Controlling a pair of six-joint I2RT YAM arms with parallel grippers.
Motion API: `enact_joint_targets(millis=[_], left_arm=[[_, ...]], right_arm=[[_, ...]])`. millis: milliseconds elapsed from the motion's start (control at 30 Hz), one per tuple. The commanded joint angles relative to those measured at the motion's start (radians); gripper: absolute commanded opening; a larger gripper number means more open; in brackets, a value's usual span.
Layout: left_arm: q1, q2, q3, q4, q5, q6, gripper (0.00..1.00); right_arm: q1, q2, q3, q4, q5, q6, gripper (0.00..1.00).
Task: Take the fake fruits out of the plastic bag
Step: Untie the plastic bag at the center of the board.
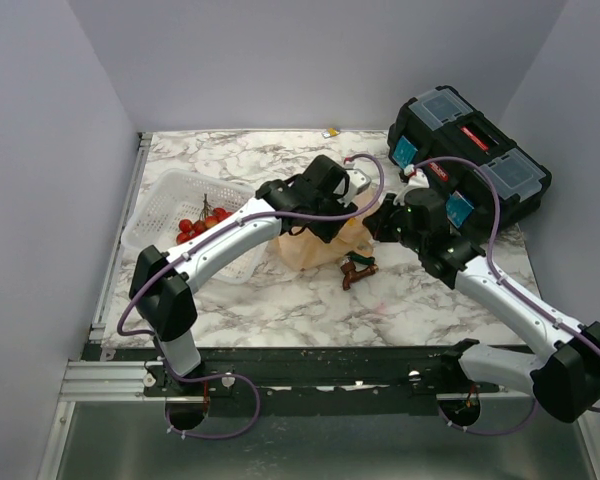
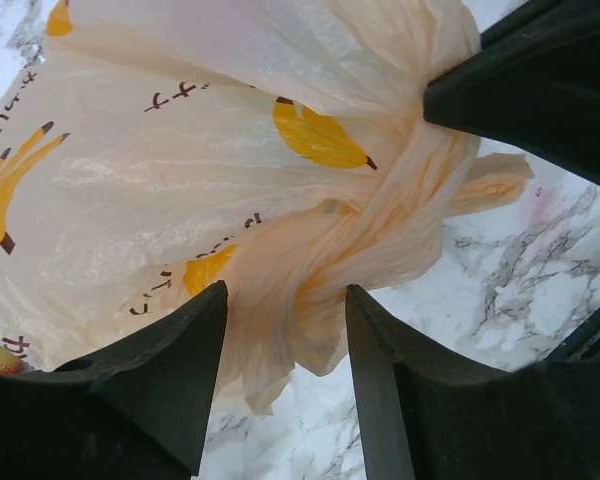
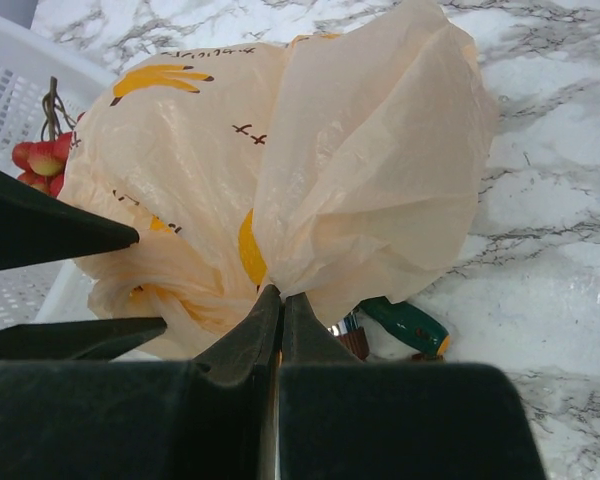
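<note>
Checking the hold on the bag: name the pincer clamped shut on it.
The right pincer: its fingers meet on a fold of the plastic bag. The left pincer has its fingers apart, bunched plastic between them.

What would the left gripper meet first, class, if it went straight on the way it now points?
The plastic bag: its twisted, bunched part lies right ahead, apparently between the parted fingers of the left gripper. The marble table would come only behind it.

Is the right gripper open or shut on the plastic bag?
Shut on the plastic bag: in the right wrist view, the fingertips of the right gripper meet and pinch a fold of it.
</note>
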Motion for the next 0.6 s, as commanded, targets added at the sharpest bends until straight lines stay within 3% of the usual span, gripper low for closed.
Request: enact_joint_targets(millis=[0, 267, 433, 567], left_arm=[[-0.001, -0.017, -0.02, 0.028, -0.087, 0.028, 0.5], [-0.003, 0.052, 0.034, -0.024, -0.115, 0.019, 0.5], [-0.004, 0.045, 0.016, -0.026, -0.134, -0.01, 0.21], [-0.004, -0.026, -0.066, 0.025, -0.136, -0.067, 0.08]], right_arm=[[-0.001, -0.028, 0.016, -0.006, -0.026, -0.005, 0.01], [-0.001, -0.029, 0.004, -0.009, -0.037, -0.011, 0.01], [0.0, -0.027, -0.019, 0.009, -0.037, -0.003, 0.01], [-0.001, -0.04, -0.024, -0.01, 0.024, 0.006, 0.01]])
